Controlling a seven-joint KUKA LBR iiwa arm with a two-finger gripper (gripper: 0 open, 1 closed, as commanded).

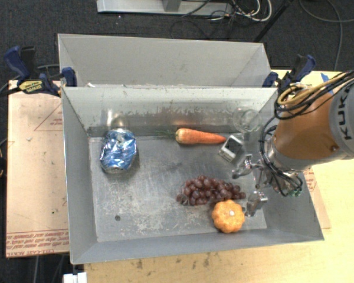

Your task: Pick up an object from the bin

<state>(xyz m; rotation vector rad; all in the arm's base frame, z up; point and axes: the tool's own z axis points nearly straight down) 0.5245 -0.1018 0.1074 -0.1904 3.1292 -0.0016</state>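
My gripper hangs at the right side of the bin, its two fingers spread apart and nothing between them. One fingertip is just right of a bunch of dark purple grapes. The other fingertip sits beside a small orange pumpkin near the front wall. A small silvery grey block lies a little behind the gripper.
An orange carrot lies along the back wall. A crumpled blue, shiny wrapper ball rests at the back left. Something clear, like a cup, stands in the back right corner. The bin's left front floor is bare metal.
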